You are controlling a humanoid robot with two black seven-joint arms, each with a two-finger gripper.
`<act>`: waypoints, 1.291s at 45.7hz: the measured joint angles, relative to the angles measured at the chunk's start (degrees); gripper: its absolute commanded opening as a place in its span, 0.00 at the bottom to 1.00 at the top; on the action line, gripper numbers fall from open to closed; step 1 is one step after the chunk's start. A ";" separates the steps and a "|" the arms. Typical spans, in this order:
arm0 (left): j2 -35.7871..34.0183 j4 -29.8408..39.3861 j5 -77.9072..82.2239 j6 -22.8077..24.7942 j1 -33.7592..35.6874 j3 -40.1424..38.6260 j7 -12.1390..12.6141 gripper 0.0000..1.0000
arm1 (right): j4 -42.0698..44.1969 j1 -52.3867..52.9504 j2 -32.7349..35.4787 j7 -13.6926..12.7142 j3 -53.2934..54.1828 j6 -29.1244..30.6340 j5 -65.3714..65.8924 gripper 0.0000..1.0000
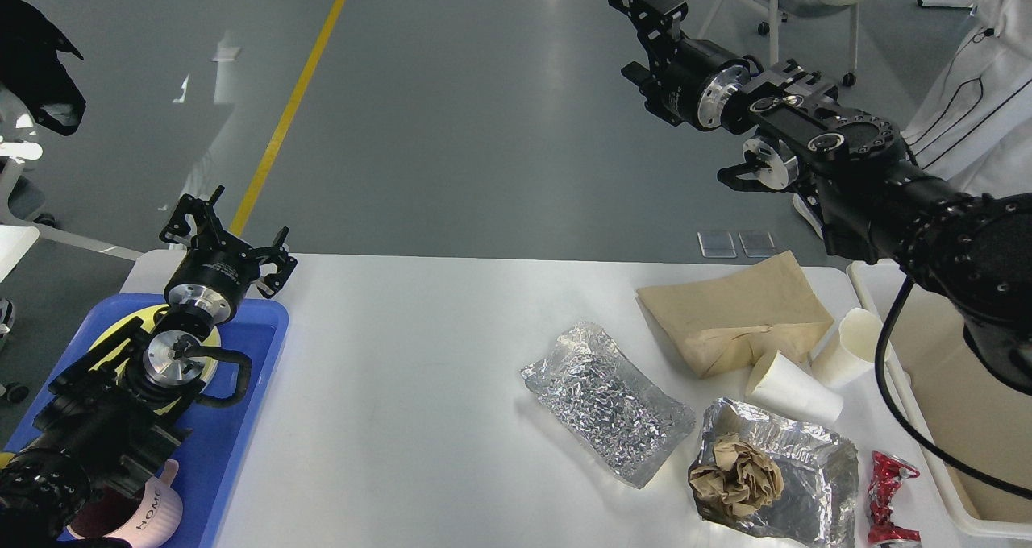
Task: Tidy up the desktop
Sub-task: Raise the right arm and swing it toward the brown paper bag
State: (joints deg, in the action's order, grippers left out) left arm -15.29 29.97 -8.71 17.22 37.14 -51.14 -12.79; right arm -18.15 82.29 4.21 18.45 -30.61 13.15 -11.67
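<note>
Desktop point(419, 371) filling lower middle of frame, left gripper point(223, 238) fingers spread and empty at its upper-left corner, right gripper point(645, 32) raised upper right, well above desktop, fingers' state unclear.

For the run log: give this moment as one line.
left gripper: open, over blue tray | right gripper: raised, empty | desktop: foil bag, paper bag, cups untidied

The pink mug point(149, 512) is cut off (bottom edge); my left arm hides the yellow plate point(109, 340).
</note>
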 measured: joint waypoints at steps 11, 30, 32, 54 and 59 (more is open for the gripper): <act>0.00 0.00 0.00 0.00 0.00 0.04 0.00 0.98 | -15.39 8.96 4.41 0.01 -10.94 0.04 -0.11 1.00; 0.00 0.00 0.01 0.00 0.01 -0.03 0.04 0.98 | -35.24 23.52 11.76 0.01 -30.26 0.81 -0.11 1.00; 0.00 0.00 0.02 0.00 0.02 -0.03 0.04 0.98 | -36.61 24.66 10.91 0.01 -33.46 0.83 -0.11 1.00; 0.00 0.00 0.02 0.00 0.05 -0.02 0.01 0.98 | -56.47 36.23 8.00 -0.07 -40.83 20.39 0.18 1.00; 0.00 0.02 0.02 0.00 0.02 -0.03 0.01 0.98 | -66.25 39.13 7.41 -0.54 -40.84 21.11 0.40 1.00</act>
State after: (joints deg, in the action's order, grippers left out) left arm -15.29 29.99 -8.69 17.23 37.17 -51.16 -12.78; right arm -84.39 121.42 11.61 17.91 -71.44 34.26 -11.27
